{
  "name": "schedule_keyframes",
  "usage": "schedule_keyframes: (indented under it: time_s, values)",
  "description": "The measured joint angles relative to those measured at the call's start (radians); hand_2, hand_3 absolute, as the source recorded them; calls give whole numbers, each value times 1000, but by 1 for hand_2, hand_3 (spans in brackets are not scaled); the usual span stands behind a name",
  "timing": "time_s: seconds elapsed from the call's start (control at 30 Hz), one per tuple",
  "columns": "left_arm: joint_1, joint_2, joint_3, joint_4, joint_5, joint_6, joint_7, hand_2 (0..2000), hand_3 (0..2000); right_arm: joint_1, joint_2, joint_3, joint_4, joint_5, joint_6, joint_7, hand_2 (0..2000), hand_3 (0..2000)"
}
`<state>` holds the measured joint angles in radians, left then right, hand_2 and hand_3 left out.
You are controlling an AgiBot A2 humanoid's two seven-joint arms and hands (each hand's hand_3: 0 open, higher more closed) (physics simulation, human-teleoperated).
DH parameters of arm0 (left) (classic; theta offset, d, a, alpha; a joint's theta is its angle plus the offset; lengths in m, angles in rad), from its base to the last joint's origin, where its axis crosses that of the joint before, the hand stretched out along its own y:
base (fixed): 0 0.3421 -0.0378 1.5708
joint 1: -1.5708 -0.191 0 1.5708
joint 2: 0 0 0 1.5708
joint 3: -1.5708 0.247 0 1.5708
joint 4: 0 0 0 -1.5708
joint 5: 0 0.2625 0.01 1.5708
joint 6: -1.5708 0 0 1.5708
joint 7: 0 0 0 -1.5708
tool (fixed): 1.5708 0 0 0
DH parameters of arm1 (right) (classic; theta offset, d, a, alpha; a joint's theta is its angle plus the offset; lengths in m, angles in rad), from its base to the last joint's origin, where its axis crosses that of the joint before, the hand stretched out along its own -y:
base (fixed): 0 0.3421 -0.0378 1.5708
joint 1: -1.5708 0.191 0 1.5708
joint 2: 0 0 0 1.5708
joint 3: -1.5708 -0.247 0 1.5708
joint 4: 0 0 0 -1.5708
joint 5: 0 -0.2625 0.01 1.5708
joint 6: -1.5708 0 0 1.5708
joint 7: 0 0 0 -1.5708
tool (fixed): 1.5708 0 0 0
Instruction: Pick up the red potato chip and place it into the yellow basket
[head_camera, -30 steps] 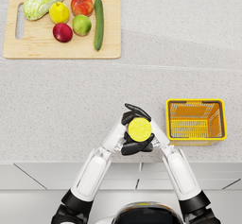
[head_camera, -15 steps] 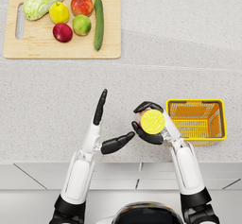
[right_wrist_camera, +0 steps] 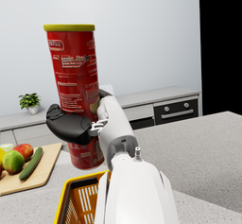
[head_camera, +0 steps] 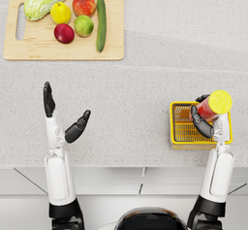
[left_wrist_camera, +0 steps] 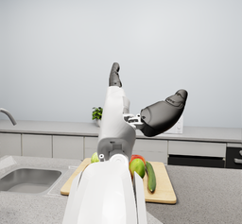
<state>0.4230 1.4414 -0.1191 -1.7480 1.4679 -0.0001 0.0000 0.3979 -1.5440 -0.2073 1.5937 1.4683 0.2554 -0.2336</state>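
The right hand (head_camera: 202, 122) grips a red potato chip can (head_camera: 213, 106) around its lower body, thumb on one side and fingers on the other, holding it upright with its yellow lid on top. In the right wrist view the same hand (right_wrist_camera: 75, 126) wraps the can (right_wrist_camera: 75, 90) just above the rim of the yellow basket (right_wrist_camera: 78, 197), so the can hangs over the basket (head_camera: 180, 141) and is not set down inside it. The basket stands on the speckled grey counter (head_camera: 145, 88), close to its front edge. The left hand (head_camera: 63, 115) holds nothing: its fingers are straight and spread well away from the thumb, raised above the counter far from the basket. The left wrist view shows that hand (left_wrist_camera: 142, 109) opened wide in the air. At the far left of the counter lies a wooden cutting board (head_camera: 29, 54) bearing a cabbage (head_camera: 44, 1), a lemon (head_camera: 60, 13), a tomato (head_camera: 84, 4), a red apple (head_camera: 64, 33), a green apple (head_camera: 84, 25) and a cucumber (head_camera: 101, 23).
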Motion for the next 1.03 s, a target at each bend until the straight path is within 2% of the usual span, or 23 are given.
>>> schedule_keyframes:
  time_s: [0.07, 0.13, 0.17, 0.2, 0.23, 0.27, 0.33, 0.43, 0.53, 0.7, 1.03]
  values:
    - [-3, 1, 4, 20, 0, 0, 0, 0, 0, -25, -3, 8, -24, 0, -3, -54, 2000, 2000]
    - [-6, 2, 8, 31, 0, 0, 0, 0, 0, -44, -5, 19, -37, 0, 25, -84, 2000, 2000]
    - [-5, 2, 10, 35, 0, 0, 0, 0, 0, -49, -5, 22, -40, 1, 55, -92, 639, 1673]
    - [-3, 2, 10, 38, 0, 0, 0, 0, 0, -49, -5, 25, -36, 0, 32, -100, 0, 1347]
    - [1, 2, 11, 40, 0, 0, 0, 0, 0, -47, -4, 24, -26, 0, 1, -104, 0, 1020]
    - [7, 2, 13, 40, 0, 0, 0, 0, 0, -42, -3, 28, -9, 0, -71, -8, 0, 693]
    - [22, 1, 22, 39, 0, 0, 0, 0, 0, -25, 4, 52, 29, -1, -161, 109, 0, 40]
    - [69, -2, 31, 42, 0, 0, 0, 0, 0, 37, 19, 96, 79, 0, -221, 188, 0, 0]
    - [119, -9, 12, 53, 0, 0, 0, 0, 0, 96, 35, 93, 97, 0, -243, 217, 0, 0]
    - [117, -8, -41, 76, 0, 0, 0, 0, 0, 94, 36, 45, 87, -1, -253, 230, 0, 0]
    - [101, -5, -53, 80, 0, 0, 0, 0, 0, 78, 33, 33, 79, -1, -255, 233, 0, 0]
